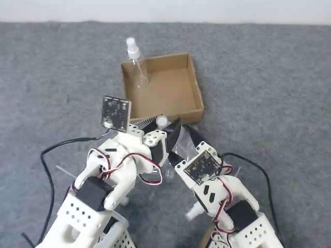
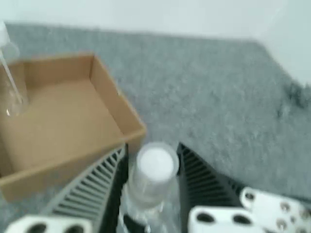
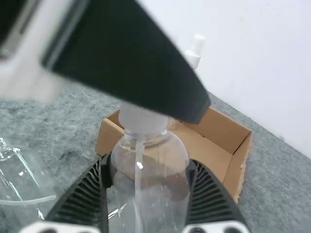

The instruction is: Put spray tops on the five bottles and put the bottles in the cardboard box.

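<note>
Cardboard boxes: one shallow, open-topped brown cardboard box (image 1: 165, 90).
Bottles: three clear plastic bottles can be made out. The boxed bottle (image 1: 139, 72) stands in a corner of the box, the held bottle (image 3: 146, 150) is in a gripper, and a loose bottle (image 3: 19, 177) is beside it.
Spray tops: four white plastic spray tops, the fitted top (image 1: 132, 47) on the boxed bottle, the gripped top (image 2: 155, 165) at the held bottle's neck, and two more lying on the table by the arms.
Arms: two white robot arms, the left arm (image 1: 103, 181) and the right arm (image 1: 227, 206).
Grippers: two with black ribbed fingers, the left gripper (image 2: 153, 148) and the right gripper (image 3: 148, 164).
Wrist camera boards: two dark square boards, the left board (image 1: 116, 113) and the right board (image 1: 201, 168).
</note>
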